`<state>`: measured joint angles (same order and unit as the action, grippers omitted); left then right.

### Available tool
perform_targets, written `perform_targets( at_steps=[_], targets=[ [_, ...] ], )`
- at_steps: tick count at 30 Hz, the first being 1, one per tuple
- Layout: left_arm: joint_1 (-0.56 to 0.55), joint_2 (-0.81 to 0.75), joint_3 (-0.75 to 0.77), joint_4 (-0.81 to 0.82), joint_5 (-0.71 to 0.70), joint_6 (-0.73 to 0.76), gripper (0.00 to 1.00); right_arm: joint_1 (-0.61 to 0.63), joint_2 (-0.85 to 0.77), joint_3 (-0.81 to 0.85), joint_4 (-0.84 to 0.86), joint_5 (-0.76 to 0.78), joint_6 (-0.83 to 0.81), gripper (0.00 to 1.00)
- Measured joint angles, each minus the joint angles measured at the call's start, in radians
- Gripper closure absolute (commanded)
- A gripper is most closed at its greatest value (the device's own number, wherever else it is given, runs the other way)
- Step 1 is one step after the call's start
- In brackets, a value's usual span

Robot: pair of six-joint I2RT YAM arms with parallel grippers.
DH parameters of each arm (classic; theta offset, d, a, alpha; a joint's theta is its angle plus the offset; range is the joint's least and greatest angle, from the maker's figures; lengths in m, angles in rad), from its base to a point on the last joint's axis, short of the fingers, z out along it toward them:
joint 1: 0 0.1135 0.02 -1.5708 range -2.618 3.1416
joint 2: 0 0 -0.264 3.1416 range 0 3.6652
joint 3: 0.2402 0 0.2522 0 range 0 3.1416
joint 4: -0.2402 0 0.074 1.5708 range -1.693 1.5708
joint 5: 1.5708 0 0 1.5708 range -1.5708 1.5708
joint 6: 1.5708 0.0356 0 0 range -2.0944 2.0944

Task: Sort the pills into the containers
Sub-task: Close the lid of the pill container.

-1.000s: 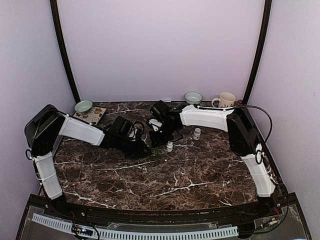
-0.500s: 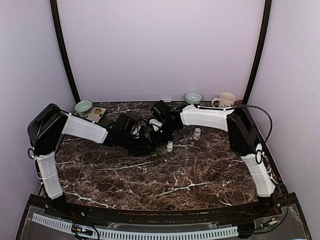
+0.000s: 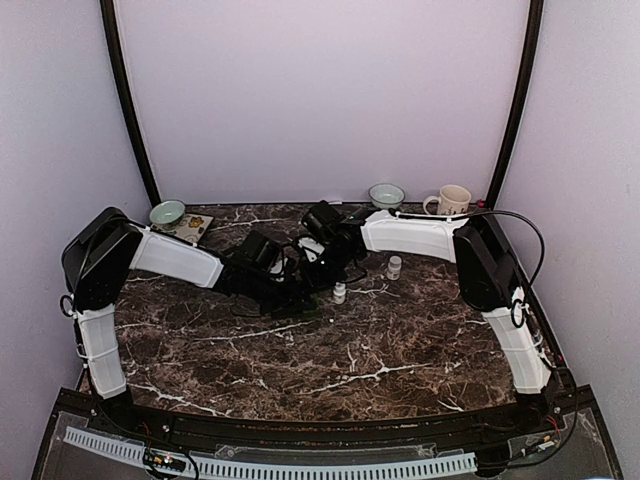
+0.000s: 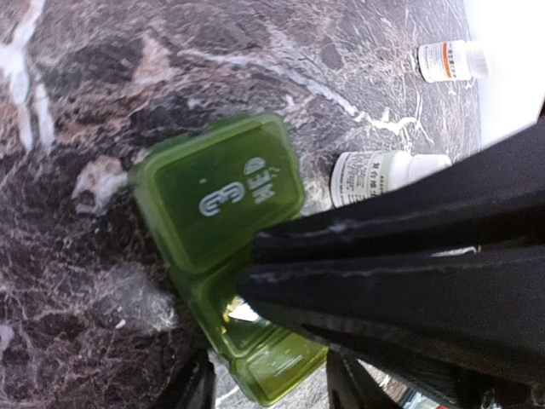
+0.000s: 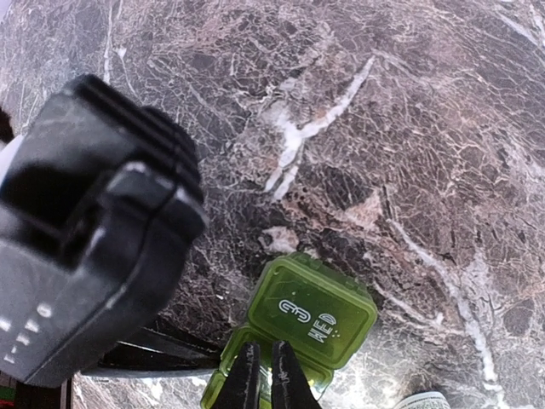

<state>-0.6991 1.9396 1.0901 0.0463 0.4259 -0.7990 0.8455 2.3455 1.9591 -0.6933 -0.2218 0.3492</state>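
Pill box (image 4: 213, 196) lies mid-tabletop (image 3: 400, 350) with its WED lid shut. Right hand (image 5: 265, 372): fingers together, tips at the open compartment. Left hand (image 4: 272, 381): fingers apart, flanking the box end. Hazard: the unclamped box may skid or tip under right-hand pressure, spilling pills.

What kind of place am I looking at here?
Likely a robot test booth, not a home: a left arm and right arm bolted to a marble-look table, plain lilac walls closing it in, and a green pill box with small bottles as props.
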Motion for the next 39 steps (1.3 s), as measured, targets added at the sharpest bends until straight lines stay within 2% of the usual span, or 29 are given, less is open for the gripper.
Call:
perform_targets(
  at_steps=[15,39],
  targets=[
    [-0.026,0.014,0.058,-0.075,-0.059,-0.002,0.51,-0.008,0.000,-0.015,0.027,-0.026,-0.001,0.94],
    [-0.064,0.028,0.117,-0.181,-0.169,-0.002,0.57,-0.011,-0.016,-0.043,0.044,-0.030,-0.008,0.94]
  ],
)
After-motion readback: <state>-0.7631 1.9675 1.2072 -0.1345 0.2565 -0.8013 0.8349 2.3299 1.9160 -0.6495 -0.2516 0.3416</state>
